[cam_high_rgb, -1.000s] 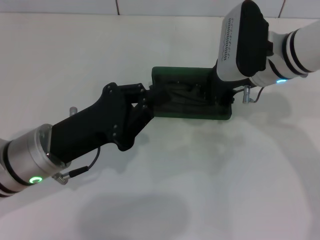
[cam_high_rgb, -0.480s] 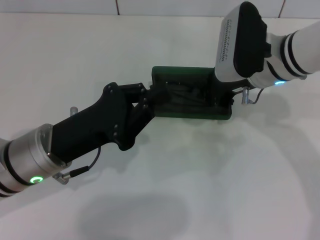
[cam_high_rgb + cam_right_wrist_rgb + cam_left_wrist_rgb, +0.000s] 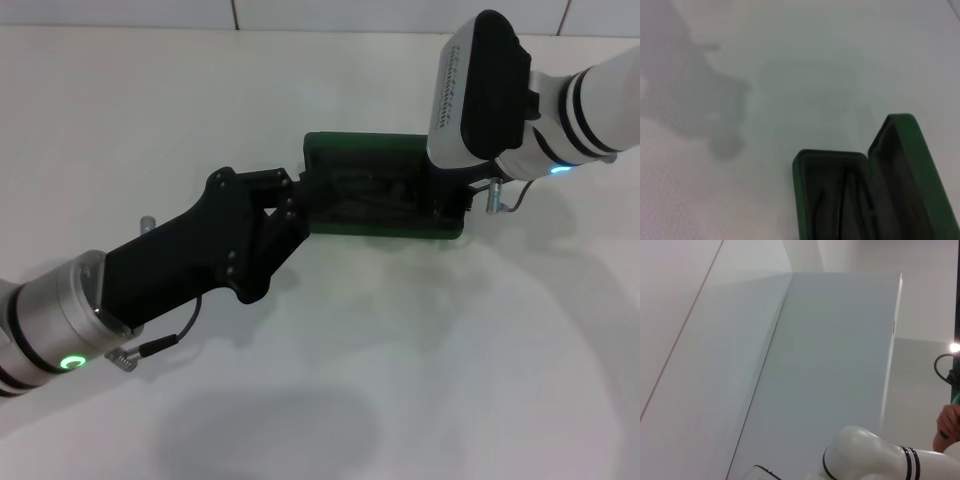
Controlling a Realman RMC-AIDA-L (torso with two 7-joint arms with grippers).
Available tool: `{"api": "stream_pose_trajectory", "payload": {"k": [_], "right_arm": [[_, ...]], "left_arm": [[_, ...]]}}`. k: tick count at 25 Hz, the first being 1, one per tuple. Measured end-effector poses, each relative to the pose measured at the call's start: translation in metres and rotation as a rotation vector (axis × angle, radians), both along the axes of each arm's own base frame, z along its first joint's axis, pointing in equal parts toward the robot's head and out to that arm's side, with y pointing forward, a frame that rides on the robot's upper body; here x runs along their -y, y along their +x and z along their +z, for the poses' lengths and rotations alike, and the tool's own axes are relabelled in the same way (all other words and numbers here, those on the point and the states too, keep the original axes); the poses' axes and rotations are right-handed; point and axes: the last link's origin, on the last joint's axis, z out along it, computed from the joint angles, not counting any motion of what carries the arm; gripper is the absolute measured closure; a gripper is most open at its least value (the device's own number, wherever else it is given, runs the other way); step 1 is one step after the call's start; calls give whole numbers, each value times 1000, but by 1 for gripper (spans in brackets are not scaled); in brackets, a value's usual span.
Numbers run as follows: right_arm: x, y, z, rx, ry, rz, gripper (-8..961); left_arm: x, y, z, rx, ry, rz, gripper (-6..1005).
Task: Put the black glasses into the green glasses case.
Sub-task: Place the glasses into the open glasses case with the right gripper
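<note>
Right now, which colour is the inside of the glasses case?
Black, unlike its outside; the green glasses case shows it best in the right wrist view.

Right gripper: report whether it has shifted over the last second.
Yes, slightly. In the head view the right gripper housing has moved down towards the green glasses case, which stays put.

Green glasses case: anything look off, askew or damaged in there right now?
Nothing stands out. The green glasses case sits open on the table, the black glasses lying inside; left gripper at one end, right gripper at the other.
</note>
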Motion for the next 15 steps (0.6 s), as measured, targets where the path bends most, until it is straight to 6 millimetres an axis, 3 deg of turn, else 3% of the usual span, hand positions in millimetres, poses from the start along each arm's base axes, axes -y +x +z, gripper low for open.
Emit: {"api": "stream_pose_trajectory", "payload": {"k": [8, 15], "right_arm": [[1, -1, 1, -6, 5, 3, 750], [5, -5, 2, -26, 4, 11, 752]], "left_arm": [[1, 0, 0, -1, -3, 0, 970], [1, -1, 0, -1, -3, 0, 970]]}}
